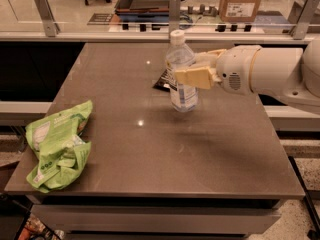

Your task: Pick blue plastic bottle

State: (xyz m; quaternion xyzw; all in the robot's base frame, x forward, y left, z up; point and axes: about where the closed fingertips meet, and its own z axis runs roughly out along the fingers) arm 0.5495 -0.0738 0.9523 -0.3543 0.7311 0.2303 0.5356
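Observation:
The blue plastic bottle (181,69) is clear and faintly bluish, with a white cap and a white label. It stands upright at the middle of the brown table (150,149), its base just above the surface. My gripper (192,76) reaches in from the right and is shut on the bottle's middle. One cream finger (192,78) crosses its front and the other sits behind it. A flat black packet (161,80) lies on the table just behind and left of the bottle.
A crumpled green bag (57,144) lies at the table's front left corner. A glass barrier with metal posts (174,11) runs along the far edge. A cardboard box (241,1) stands beyond it. My white arm (270,74) spans the right side.

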